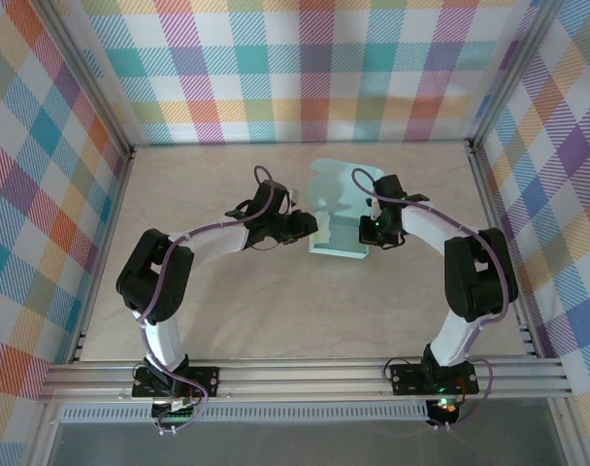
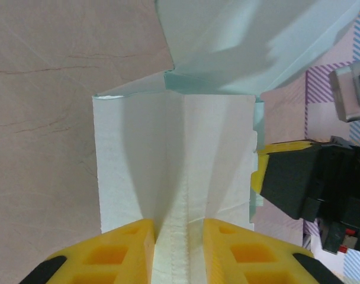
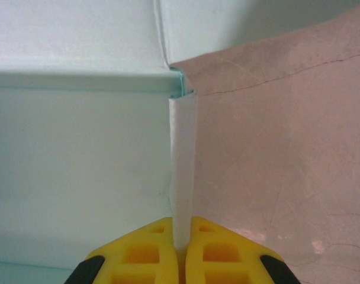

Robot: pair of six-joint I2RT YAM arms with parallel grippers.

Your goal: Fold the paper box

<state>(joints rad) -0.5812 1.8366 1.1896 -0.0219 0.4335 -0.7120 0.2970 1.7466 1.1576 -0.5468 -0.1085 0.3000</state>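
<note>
Right end effector point(image 3: 181, 229) pinches the paper box's point(image 1: 339, 238) right flap tight. Left end effector point(image 2: 179, 229) is part open at the left crease. Best to squeeze squarely along each fold without tearing.

One paper box point(image 1: 339, 218), one table point(image 1: 227, 311), and two hands: left hand point(image 2: 179, 248), right hand point(image 3: 181, 239).

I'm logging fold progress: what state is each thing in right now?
paper box: partly folded, side flaps raised, far flap open.
left claw: part open at a raised fold on one side of the box.
right claw: shut on the upright flap on the other side.
</note>
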